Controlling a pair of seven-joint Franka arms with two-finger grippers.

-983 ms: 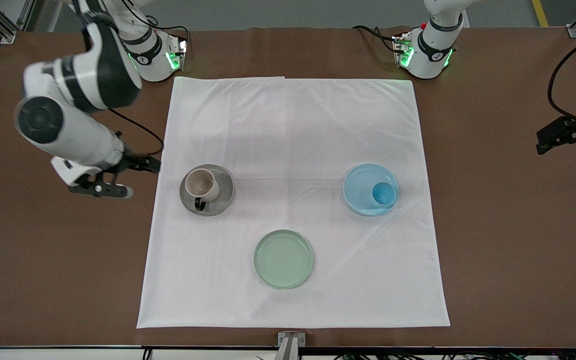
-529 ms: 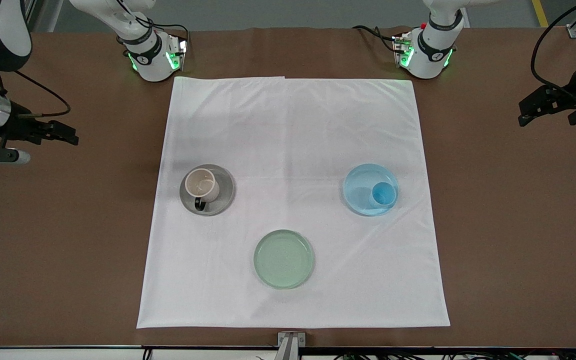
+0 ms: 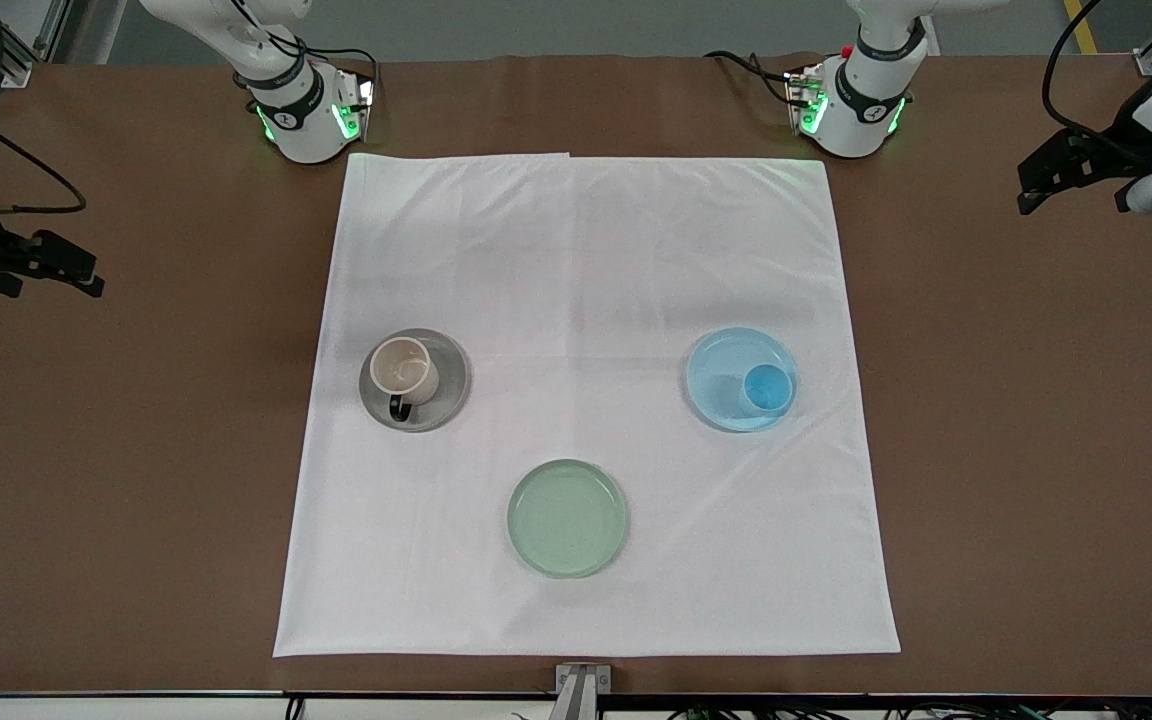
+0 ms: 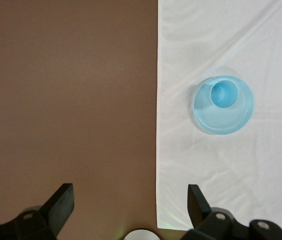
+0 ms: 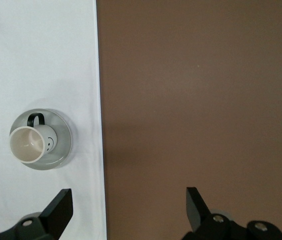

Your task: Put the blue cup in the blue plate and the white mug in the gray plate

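The blue cup (image 3: pixel 767 388) stands upright in the blue plate (image 3: pixel 719 365), toward the left arm's end of the cloth. The white mug (image 3: pixel 403 369) with its black handle stands on the gray plate (image 3: pixel 448 385), toward the right arm's end. My left gripper (image 3: pixel 1061 172) is open and empty, up over the bare table at its own end. Its wrist view shows the gripper (image 4: pixel 130 200), the cup (image 4: pixel 224 94) and the plate (image 4: pixel 223 120). My right gripper (image 3: pixel 46 268) is open and empty over the bare table at its end. Its wrist view shows the gripper (image 5: pixel 128 205), the mug (image 5: pixel 27 145) and the gray plate (image 5: pixel 62 145).
A white cloth (image 3: pixel 586 250) covers the middle of the brown table. A pale green plate (image 3: pixel 567 518) lies empty on it, nearer to the front camera than the other two plates. The arm bases (image 3: pixel 301 110) stand along the table's edge.
The right arm has drawn away from the cloth toward its own end of the table, the left one has moved a little toward the arm bases. The cup, the mug and the plates have not moved.
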